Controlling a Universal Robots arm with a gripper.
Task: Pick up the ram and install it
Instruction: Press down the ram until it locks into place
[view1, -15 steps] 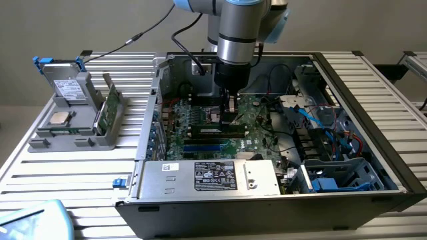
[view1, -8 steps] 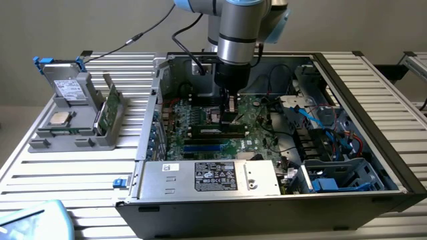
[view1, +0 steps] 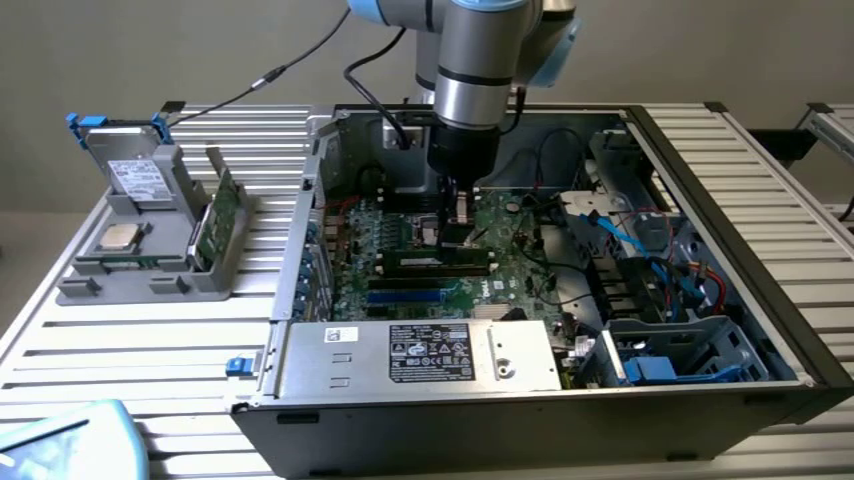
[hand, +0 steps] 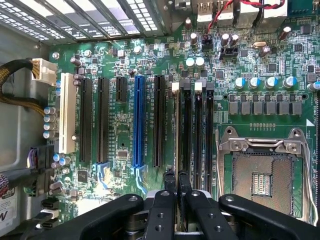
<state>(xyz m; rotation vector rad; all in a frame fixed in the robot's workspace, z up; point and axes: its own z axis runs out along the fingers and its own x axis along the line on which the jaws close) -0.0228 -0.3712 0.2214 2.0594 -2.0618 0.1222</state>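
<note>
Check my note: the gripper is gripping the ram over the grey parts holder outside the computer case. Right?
Not quite. The gripper grips the ram inside the open computer case, over the motherboard, not over the grey parts holder, which stands outside at the exterior view's left. The exterior view shows it.

My bench (view1: 200, 330) is made of long silver metal slats. A big open black computer case (view1: 534, 420) sits on it. A grey plastic parts holder (view1: 154, 255) sits on it too, toward the exterior view's left, apart from the case.
</note>
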